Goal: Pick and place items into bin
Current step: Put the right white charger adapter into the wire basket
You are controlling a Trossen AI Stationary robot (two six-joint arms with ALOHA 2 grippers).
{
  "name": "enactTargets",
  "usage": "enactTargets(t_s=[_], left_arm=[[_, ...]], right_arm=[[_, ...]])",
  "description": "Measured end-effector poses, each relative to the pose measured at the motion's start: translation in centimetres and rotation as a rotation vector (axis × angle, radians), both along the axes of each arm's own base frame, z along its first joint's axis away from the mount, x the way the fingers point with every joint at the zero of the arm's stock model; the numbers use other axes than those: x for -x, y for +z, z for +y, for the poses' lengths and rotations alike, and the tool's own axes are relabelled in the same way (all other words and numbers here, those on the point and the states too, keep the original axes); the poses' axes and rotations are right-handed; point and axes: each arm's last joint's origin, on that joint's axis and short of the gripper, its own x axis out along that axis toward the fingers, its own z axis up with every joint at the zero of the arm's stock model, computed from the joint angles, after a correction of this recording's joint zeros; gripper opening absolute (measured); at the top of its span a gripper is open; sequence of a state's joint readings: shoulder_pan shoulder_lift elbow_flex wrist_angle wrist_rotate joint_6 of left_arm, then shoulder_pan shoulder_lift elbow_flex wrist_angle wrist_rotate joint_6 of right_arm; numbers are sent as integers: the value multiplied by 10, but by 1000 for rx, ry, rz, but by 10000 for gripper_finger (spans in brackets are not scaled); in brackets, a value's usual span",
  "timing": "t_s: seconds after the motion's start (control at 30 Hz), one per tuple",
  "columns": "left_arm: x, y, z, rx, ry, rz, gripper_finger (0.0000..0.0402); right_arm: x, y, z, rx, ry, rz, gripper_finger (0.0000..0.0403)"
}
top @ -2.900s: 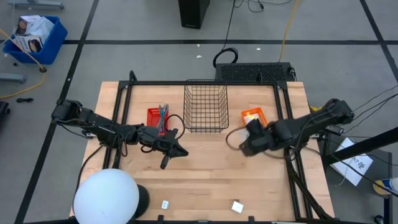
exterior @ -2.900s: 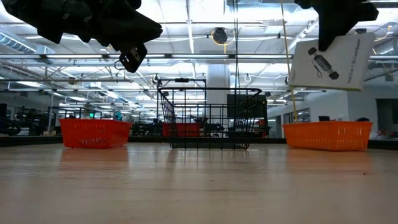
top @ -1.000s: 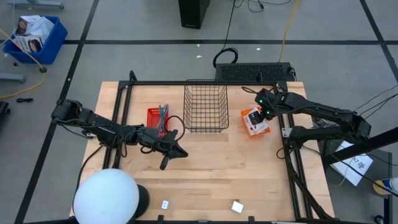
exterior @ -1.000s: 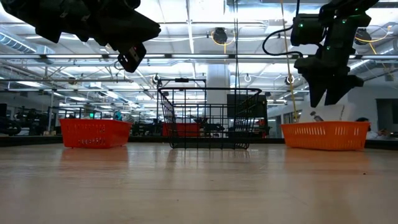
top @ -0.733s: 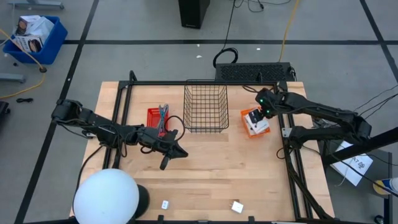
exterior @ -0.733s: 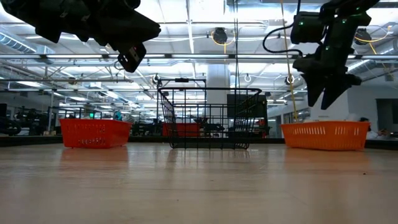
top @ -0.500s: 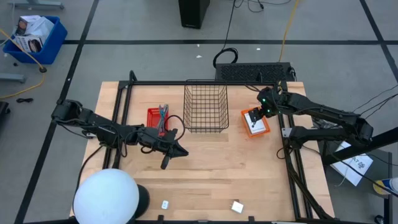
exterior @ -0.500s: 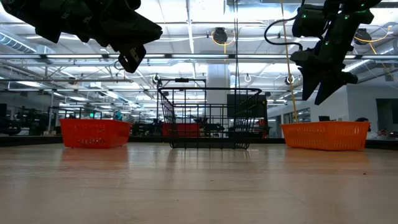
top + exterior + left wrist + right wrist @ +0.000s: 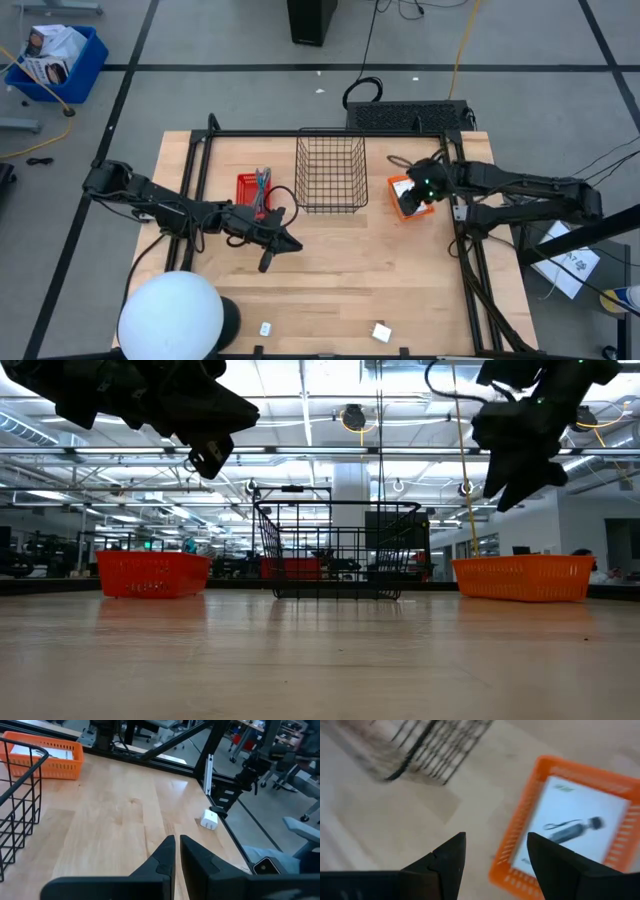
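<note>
From above, the right jaws (image 9: pixel 413 199) hang apart and empty directly over the orange bin (image 9: pixel 402 185), while the left jaws (image 9: pixel 270 255) sit together over the bare surface (image 9: pixel 340 270), well clear of the two small white blocks (image 9: pixel 381 332) near the front edge. In the low view the right jaws (image 9: pixel 510 485) hover above the orange bin (image 9: pixel 523 577), with the wire basket (image 9: pixel 335 550) off to one side. The right wrist view shows a white card (image 9: pixel 575 822) with dark print lying in the bin ahead of the parted fingers (image 9: pixel 447 860); the left wrist view shows pressed-together fingers (image 9: pixel 172 857) and a white block (image 9: pixel 209 819) ahead.
</note>
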State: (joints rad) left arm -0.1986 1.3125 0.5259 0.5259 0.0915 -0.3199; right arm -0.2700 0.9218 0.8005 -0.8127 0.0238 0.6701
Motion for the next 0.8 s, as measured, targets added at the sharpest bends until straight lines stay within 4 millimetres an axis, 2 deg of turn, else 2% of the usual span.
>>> enactTargets(t_s=[0.17, 0.3, 0.47, 0.63, 0.8], left_arm=[[0, 0, 0, 31, 24, 9, 31], [0, 0, 0, 69, 34, 20, 31], [0, 0, 0, 57, 34, 16, 31], [-1, 0, 2, 54, 86, 13, 31], [-1, 1, 2, 60, 96, 9, 31]], right_arm=[[-10, 0, 25, -16, 173, -30, 204], [-21, 3, 45, -39, 242, -110, 213], [-36, 1, 83, -17, 384, -186, 223], [-46, -14, 125, 2, 494, -165, 218], [-45, -40, 160, -32, 521, -46, 215]])
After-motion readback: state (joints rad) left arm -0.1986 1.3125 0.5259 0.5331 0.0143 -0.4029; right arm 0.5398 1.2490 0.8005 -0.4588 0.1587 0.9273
